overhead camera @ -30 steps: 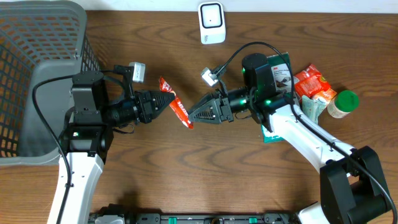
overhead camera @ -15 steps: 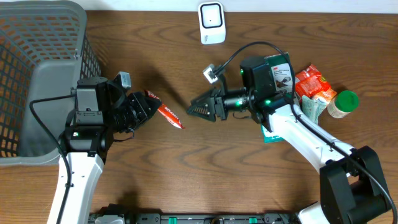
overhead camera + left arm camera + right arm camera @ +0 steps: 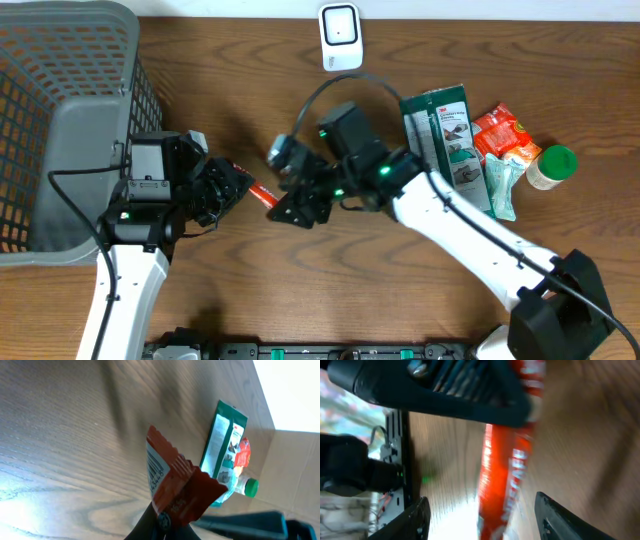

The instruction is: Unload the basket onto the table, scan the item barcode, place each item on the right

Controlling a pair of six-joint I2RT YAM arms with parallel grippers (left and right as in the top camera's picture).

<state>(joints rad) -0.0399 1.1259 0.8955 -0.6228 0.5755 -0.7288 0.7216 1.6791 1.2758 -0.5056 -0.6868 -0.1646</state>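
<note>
Wooden table, a grey mesh basket at my left and a white scanner at the far edge. My left gripper is clamped on one end of a red snack packet near the table's centre. My right gripper is spread wide, a finger either side of the packet, not gripping. The packet's barcode faces my left wrist camera.

Basket left, scanner behind, packages right

The packet in the black left gripper is red with a white, black-barred panel; the table beyond is grained brown.
</note>
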